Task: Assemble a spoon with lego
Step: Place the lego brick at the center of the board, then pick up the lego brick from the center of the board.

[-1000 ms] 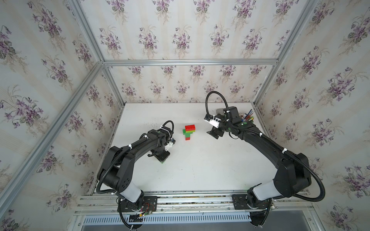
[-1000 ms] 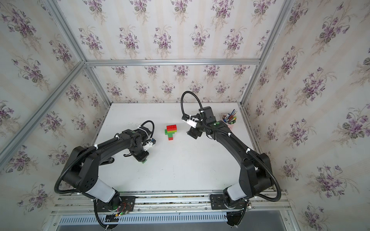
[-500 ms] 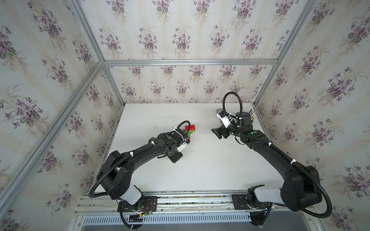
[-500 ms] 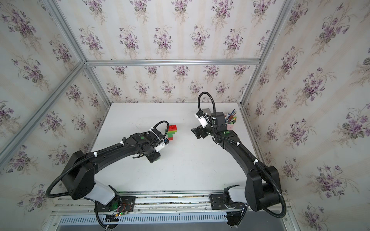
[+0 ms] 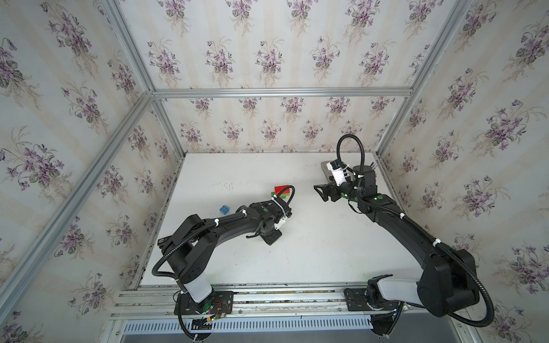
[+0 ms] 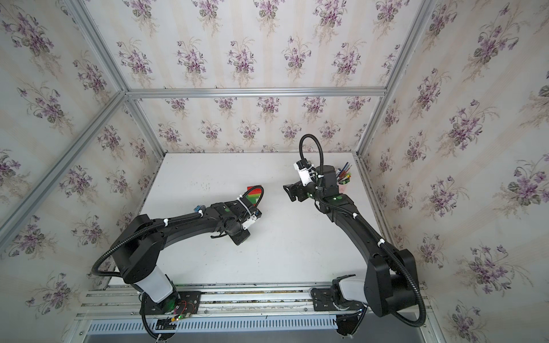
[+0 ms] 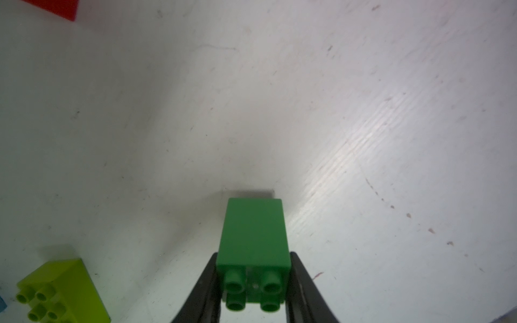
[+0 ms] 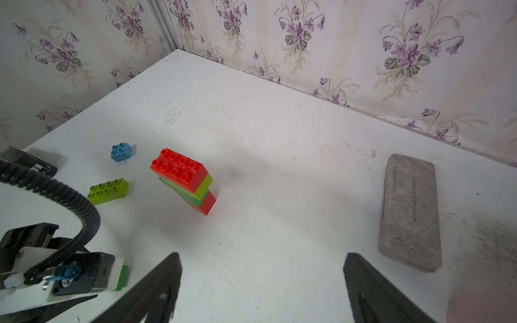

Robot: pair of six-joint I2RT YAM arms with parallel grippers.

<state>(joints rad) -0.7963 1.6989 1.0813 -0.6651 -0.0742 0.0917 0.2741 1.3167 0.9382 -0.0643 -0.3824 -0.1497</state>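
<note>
Since a second ago the left arm (image 5: 225, 225) has stretched from nearer the left wall toward the middle, uncovering a blue brick (image 5: 224, 210). The right arm (image 5: 395, 221) has changed its bend but kept its tip in much the same spot.

We see a scuffed white tabletop (image 5: 237, 172) carrying everything, with both arms reaching in from the near rail. The right jaws are spread wide with nothing between them, over bare tabletop and turned toward the middle. The left jaws pinch a green brick (image 7: 253, 232) from both sides, its studs facing the wrist camera. Its far end sits right at its own shadow, and we cannot tell whether it touches the tabletop.

Next in size, a grey block (image 8: 409, 212) lies flat near the far right corner, beside the right wrist and well apart from the bricks. A cup of pens (image 6: 344, 176) stands at the right edge behind that arm.

The brick stack (image 8: 183, 179) stands mid-tabletop between the two arm tips, just beyond the left wrist. It has a red studded brick on top, lime beneath, green below that and a narrower red foot on the tabletop. In both top views the left arm's cable loop partly hides it.

A lime brick (image 8: 107, 190) lies studs up near the stack on the left arm's side, not touching it. Smallest, the blue brick sits studs up beyond the lime one, touching nothing.
</note>
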